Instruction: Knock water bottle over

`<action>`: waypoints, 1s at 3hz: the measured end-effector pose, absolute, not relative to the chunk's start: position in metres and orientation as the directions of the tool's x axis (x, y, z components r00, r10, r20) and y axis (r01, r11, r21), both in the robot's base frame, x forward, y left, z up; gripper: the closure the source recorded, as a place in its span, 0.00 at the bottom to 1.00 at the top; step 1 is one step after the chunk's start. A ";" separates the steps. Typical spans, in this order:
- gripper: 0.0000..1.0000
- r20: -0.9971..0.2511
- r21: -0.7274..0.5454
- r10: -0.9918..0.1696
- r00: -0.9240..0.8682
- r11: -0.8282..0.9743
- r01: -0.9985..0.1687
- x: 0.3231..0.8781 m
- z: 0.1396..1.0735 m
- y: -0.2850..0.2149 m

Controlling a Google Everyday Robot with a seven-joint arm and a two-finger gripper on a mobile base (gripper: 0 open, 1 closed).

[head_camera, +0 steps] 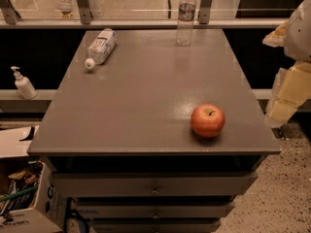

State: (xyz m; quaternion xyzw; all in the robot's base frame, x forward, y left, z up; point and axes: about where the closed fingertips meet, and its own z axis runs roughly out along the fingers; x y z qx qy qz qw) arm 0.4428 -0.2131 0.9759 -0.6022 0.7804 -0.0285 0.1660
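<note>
The gripper hangs off the table's right edge at three o'clock, well apart from everything; it is spread wide open. An apple sits at four o'clock. The water bottle stands upright at twelve; a stouter bottle lies at eleven.

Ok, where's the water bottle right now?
In the camera view the water bottle stands upright at the far edge of the table, right of centre, behind the apple; the gripper hangs off the table's right side.
</note>
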 end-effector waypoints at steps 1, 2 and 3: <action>0.00 -0.282 -0.239 -0.930 -0.236 0.307 -0.921 0.464 0.969 -0.207; 0.00 -0.346 -0.238 -0.891 -0.293 0.386 -0.891 0.497 0.956 -0.208; 0.00 -0.439 -0.213 -0.824 -0.357 0.481 -0.850 0.538 0.946 -0.212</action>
